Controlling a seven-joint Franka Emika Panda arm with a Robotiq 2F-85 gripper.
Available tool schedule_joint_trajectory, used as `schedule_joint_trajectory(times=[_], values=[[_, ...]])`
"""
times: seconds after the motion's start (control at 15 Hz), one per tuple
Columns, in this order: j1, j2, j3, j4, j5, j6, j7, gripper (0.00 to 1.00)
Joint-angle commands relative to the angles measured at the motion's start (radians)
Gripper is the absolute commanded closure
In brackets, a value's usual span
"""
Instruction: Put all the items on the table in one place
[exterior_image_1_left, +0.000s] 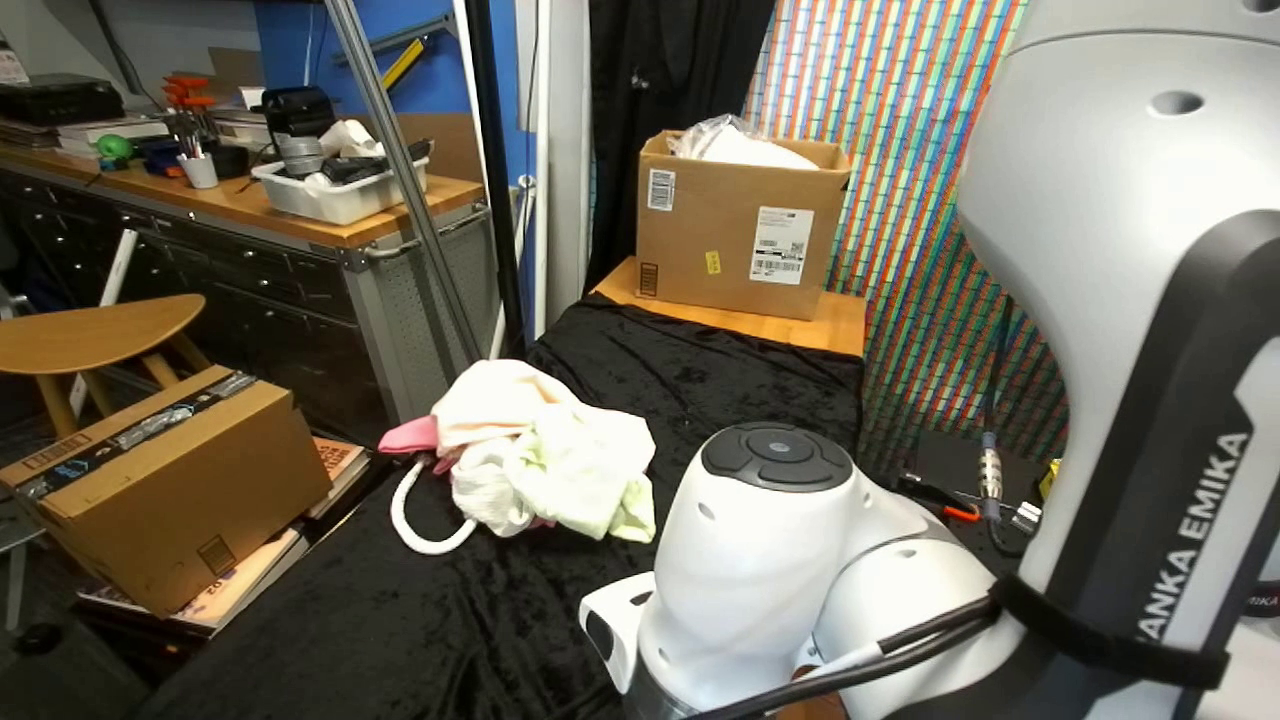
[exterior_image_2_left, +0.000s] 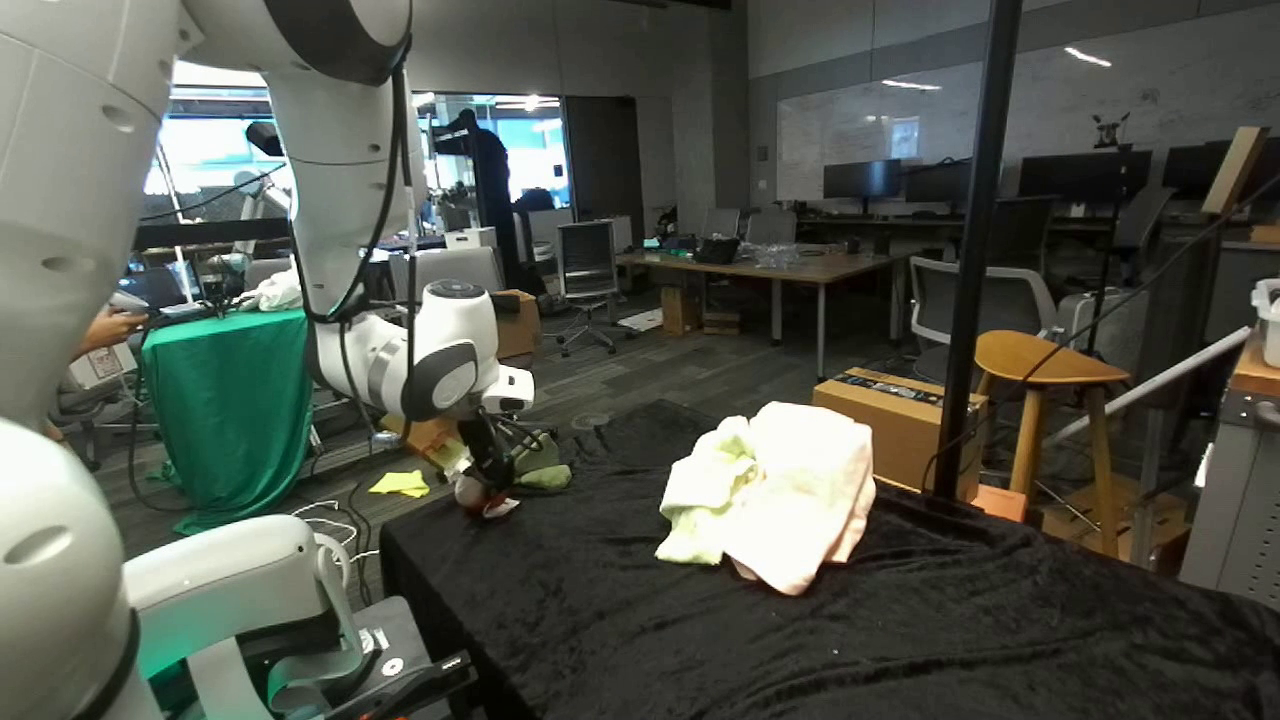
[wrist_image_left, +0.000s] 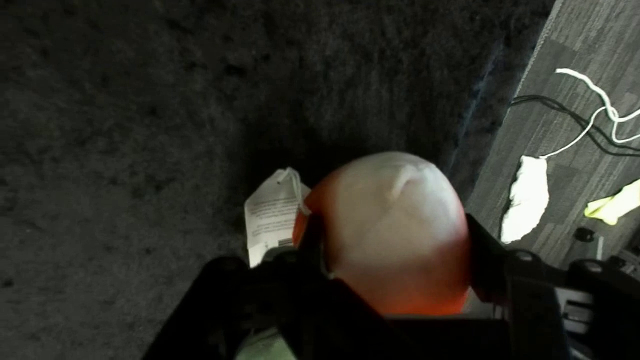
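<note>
Jaws of the gripper (wrist_image_left: 394, 237) pinch the ball (wrist_image_left: 395, 200) from both sides, at the left of the black table (exterior_image_2_left: 560, 590) in an exterior view; whether it rests there is unclear. Rightward, well apart, cloths (exterior_image_2_left: 800, 480) lie heaped; beyond are a box (exterior_image_2_left: 905, 435), then a stool (exterior_image_2_left: 1045, 358).

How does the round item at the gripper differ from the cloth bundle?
The round item is whitish and orange; the cloth bundle, mainly pale peach and green. The round item is compact; the bundle is a larger, crumpled heap. The gripper has the round item between its fingers, while the bundle lies apart. Both show some white.
</note>
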Motion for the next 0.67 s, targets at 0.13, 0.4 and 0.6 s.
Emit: schedule_joint_trajectory(times=[0.13,0.4,0.6], values=[[-0.007,0.002,0.01,0.014,-0.017,0.012,0.025,0.77],[-0.025,-0.03,0.027,0.004,-0.014,0.0,0.019,0.89],[-0.083,-0.072,0.081,-0.016,0.001,-0.003,0.004,0.9]])
